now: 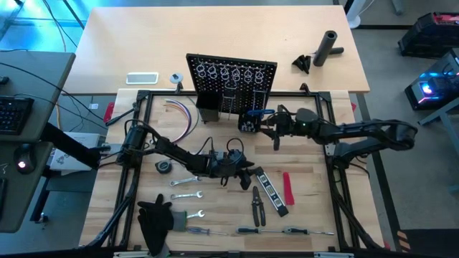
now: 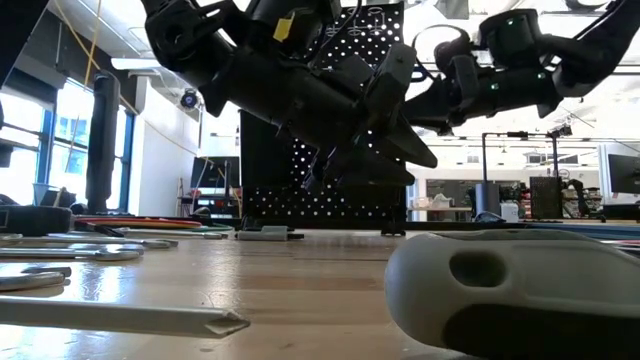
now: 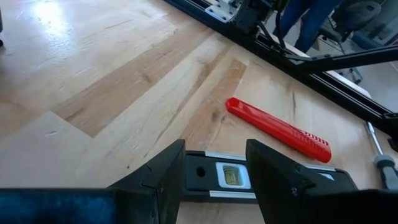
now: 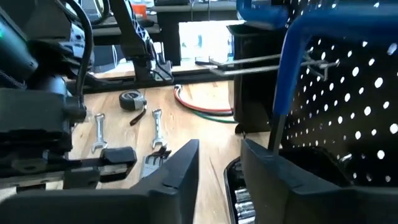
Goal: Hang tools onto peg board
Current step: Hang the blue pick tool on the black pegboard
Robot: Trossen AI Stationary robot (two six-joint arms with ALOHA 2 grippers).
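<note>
The level (image 3: 233, 177) lies flat on my table (image 1: 215, 208), long axis eleven to five; my left claw (image 1: 242, 169) hovers released above it, while my right claw (image 4: 217, 165), fingers apart, grasps nothing by the peg board (image 1: 231, 80).

Coloured wires (image 1: 183, 113), a black cylinder (image 1: 328, 47) and a phone (image 1: 142, 78) lie well apart.

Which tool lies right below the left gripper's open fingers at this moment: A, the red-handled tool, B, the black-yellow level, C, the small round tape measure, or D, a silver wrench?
B: the left gripper hangs with its fingers straddling the black-yellow level; the red-handled tool lies apart.
</note>
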